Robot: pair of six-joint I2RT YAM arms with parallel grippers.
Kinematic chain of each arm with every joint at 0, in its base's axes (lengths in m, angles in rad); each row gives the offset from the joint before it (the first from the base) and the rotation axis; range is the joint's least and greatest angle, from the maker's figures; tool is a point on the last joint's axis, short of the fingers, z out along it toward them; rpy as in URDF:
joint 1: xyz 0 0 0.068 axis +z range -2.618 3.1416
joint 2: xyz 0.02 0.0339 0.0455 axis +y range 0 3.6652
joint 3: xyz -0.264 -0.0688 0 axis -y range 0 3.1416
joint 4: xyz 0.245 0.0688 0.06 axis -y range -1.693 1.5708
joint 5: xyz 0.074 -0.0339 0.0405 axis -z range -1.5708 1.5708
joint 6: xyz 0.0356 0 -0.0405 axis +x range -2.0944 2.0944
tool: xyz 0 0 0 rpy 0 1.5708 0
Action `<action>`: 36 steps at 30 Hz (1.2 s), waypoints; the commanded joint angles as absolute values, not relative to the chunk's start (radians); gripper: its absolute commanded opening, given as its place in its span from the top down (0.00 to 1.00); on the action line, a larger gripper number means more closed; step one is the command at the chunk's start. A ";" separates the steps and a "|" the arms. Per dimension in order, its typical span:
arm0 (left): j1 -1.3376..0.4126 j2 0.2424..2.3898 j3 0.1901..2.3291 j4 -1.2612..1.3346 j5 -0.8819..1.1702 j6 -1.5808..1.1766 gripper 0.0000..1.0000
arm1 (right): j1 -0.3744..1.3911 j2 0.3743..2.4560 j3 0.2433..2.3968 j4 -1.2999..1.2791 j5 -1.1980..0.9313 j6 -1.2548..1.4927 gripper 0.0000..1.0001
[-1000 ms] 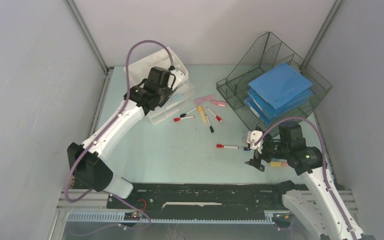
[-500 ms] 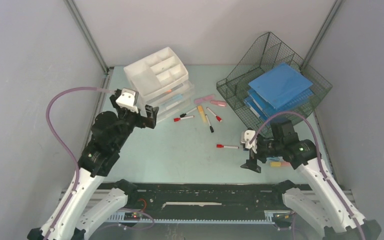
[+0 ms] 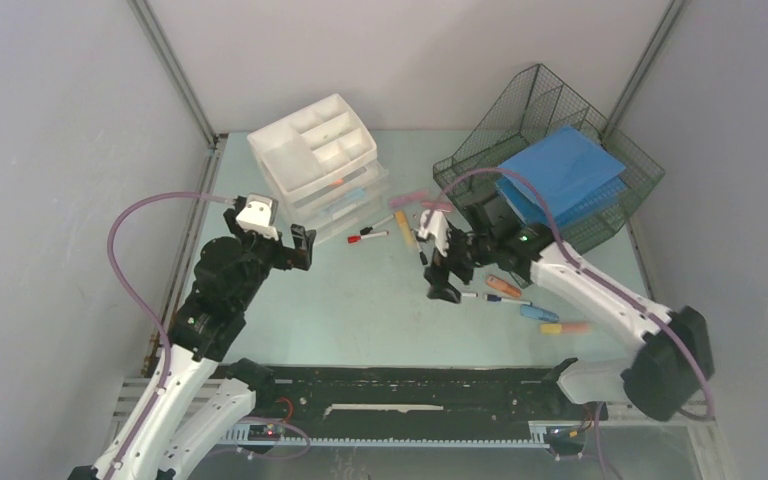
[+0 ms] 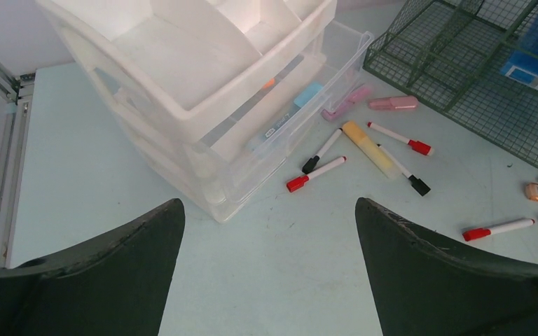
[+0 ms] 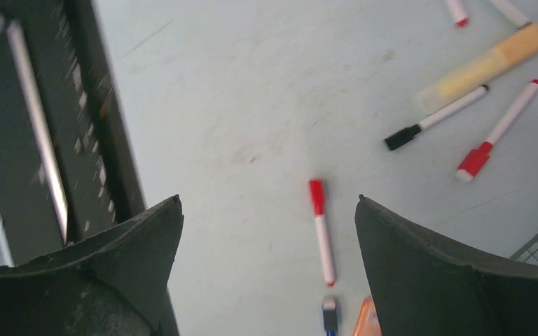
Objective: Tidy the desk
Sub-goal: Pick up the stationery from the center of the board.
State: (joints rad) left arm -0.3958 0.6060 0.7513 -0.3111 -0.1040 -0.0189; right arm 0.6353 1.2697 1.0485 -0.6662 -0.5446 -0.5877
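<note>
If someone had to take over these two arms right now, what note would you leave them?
Left gripper: jaws open, empty, above the desk near the white drawer unit.
Right gripper: jaws open, empty, over a red-capped marker.
Done: blue folders sit in the wire-mesh tray; one drawer pulled out, some items inside.
To do: markers, a highlighter and other small items lie loose on the desk.

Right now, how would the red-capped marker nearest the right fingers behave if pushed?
The red-capped marker looks round and slim, so it would probably roll on the smooth desk. It seems rigid and light; an off-centre push would likely spin it.
</note>
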 commanded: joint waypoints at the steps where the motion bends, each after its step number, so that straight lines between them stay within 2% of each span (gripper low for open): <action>1: -0.389 0.604 0.758 -0.254 -0.095 -0.038 0.00 | 0.651 1.414 1.127 -0.290 -0.407 -0.240 0.02; 7: -0.388 0.602 0.758 -0.255 -0.097 -0.039 0.00 | 0.652 1.703 1.301 -0.177 -0.182 0.039 0.07; 14: -0.385 0.596 0.755 -0.255 -0.115 -0.034 0.00 | 0.615 1.914 1.443 -0.172 -0.171 0.150 0.40; 17: -0.383 0.596 0.755 -0.255 -0.117 -0.035 0.00 | 0.585 1.984 1.497 -0.200 -0.169 0.186 0.47; 36: -0.370 0.608 0.759 -0.256 -0.094 -0.037 0.00 | 0.563 2.189 1.638 -0.321 -0.084 0.127 0.49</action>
State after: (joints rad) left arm -0.3782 0.6071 0.7513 -0.2947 -0.1009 -0.0273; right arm 0.5579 2.1674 1.5963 -0.2829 -0.1230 0.1436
